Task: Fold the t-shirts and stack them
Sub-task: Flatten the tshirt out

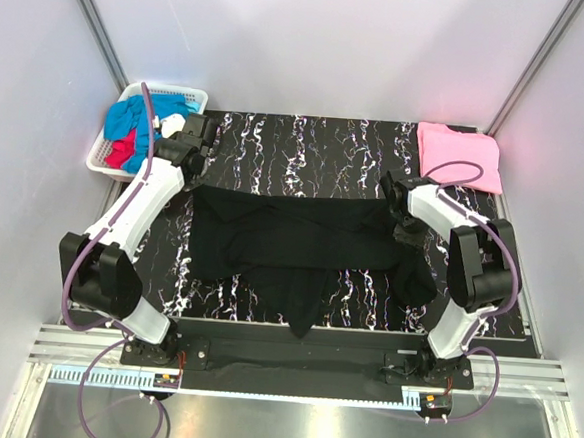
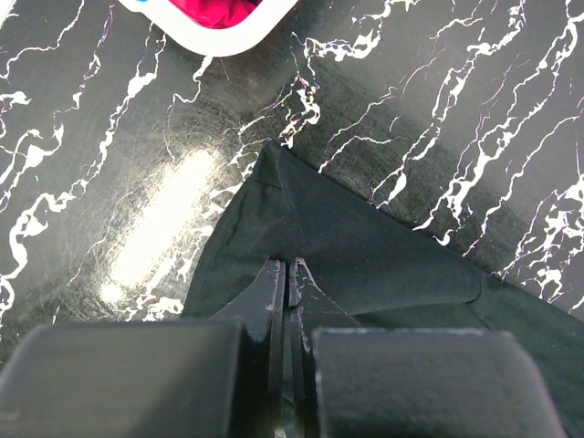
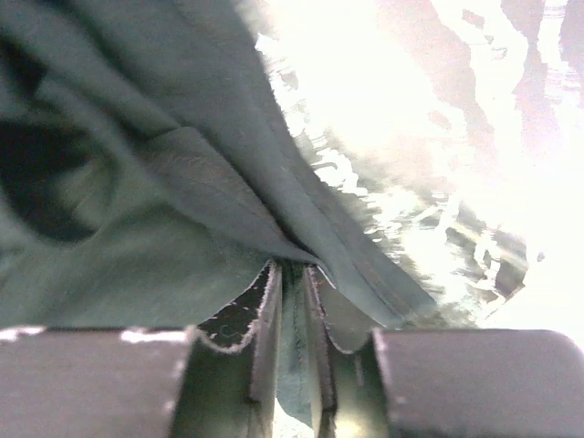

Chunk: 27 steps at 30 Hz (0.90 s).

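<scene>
A large black t-shirt (image 1: 300,248) lies spread and rumpled across the middle of the marbled black table. My left gripper (image 1: 190,180) is shut on the black t-shirt's far left corner; in the left wrist view the cloth (image 2: 365,246) is pinched between the closed jaws. My right gripper (image 1: 400,219) is shut on its far right edge; the right wrist view shows a fold of cloth (image 3: 182,210) caught between the jaws. A pink t-shirt (image 1: 461,155) lies folded at the far right corner. Bright blue (image 1: 127,119) and red (image 1: 122,152) t-shirts sit in the basket.
The white slotted basket (image 1: 103,161) stands on the far left corner of the table, close to my left arm; its rim also shows in the left wrist view (image 2: 228,41). Metal frame posts rise at both far corners. The table's near edge runs just before the arm bases.
</scene>
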Available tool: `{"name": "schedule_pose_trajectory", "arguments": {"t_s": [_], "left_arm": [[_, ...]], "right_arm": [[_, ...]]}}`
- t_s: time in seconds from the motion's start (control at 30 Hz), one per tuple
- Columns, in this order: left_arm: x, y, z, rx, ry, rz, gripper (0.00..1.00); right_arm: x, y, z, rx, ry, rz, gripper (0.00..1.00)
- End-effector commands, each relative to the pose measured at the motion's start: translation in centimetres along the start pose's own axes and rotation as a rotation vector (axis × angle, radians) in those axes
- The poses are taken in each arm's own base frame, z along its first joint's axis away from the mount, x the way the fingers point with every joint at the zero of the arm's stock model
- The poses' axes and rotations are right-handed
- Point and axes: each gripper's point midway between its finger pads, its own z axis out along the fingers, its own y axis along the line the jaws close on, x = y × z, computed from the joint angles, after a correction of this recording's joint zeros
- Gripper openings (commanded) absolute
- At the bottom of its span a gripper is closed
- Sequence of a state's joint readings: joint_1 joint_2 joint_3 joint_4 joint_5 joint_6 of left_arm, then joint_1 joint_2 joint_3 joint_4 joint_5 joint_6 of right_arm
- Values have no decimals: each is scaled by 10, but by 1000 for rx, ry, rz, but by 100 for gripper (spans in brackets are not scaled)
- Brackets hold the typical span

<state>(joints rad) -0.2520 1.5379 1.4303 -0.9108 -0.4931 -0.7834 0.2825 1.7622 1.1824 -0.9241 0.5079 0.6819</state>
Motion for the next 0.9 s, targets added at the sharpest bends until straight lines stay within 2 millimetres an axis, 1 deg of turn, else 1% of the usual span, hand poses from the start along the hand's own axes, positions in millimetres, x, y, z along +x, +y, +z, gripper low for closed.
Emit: {"name": "schedule_pose_trajectory", "arguments": {"t_s": [0.0,0.03,0.1,0.13,0.2,0.23,0.27,0.3,0.33,0.37,0.4,0.43,0.5,0.53,0.6,0.67,0.73,0.77,0.87], "left_arm": [[-12,-2,-14,42,-47,-18,0],[-13,-2,-14,41,-50,-17,0],[-13,0,-14,37,-52,-12,0],[-14,0,-15,38,-54,-11,0],[-14,1,-15,36,-56,-8,0],[-14,1,-15,37,-55,-8,0],[-14,1,-16,37,-55,-8,0],[-14,1,-16,37,-55,-8,0],[-13,1,-14,34,-52,-5,0],[-14,0,-15,37,-53,-7,0],[-13,0,-14,37,-50,-5,0],[-13,0,-14,37,-50,-7,0],[-12,0,-13,34,-47,-3,0],[-13,0,-13,36,-49,-3,0],[-12,1,-13,33,-48,-2,0],[-12,1,-14,33,-51,-3,0],[-13,3,-15,32,-54,-1,0],[-13,3,-15,32,-56,0,0],[-14,4,-17,32,-59,3,0]], "right_arm": [[-22,-33,-6,198,-81,96,21],[-27,-34,-6,225,-89,114,18],[-26,-37,-6,255,-81,109,15],[-26,-34,-7,243,-72,101,13],[-35,-26,-14,184,-95,109,11],[-33,-20,-16,136,-83,64,11],[-35,-16,-19,94,-89,62,16],[-42,-5,-22,29,-112,70,20],[-43,0,-33,-48,-115,62,24],[-46,6,-36,-91,-131,71,29],[-49,9,-44,-140,-147,75,32],[-45,14,-45,-185,-135,51,33],[-49,24,-52,-255,-159,53,38],[-46,29,-53,-287,-147,33,38],[-46,38,-50,-319,-144,22,38],[-43,50,-48,-368,-130,-7,35],[-34,60,-43,-409,-92,-26,33],[-34,64,-42,-425,-89,-24,32],[-27,68,-34,-421,-64,-23,31]]}}
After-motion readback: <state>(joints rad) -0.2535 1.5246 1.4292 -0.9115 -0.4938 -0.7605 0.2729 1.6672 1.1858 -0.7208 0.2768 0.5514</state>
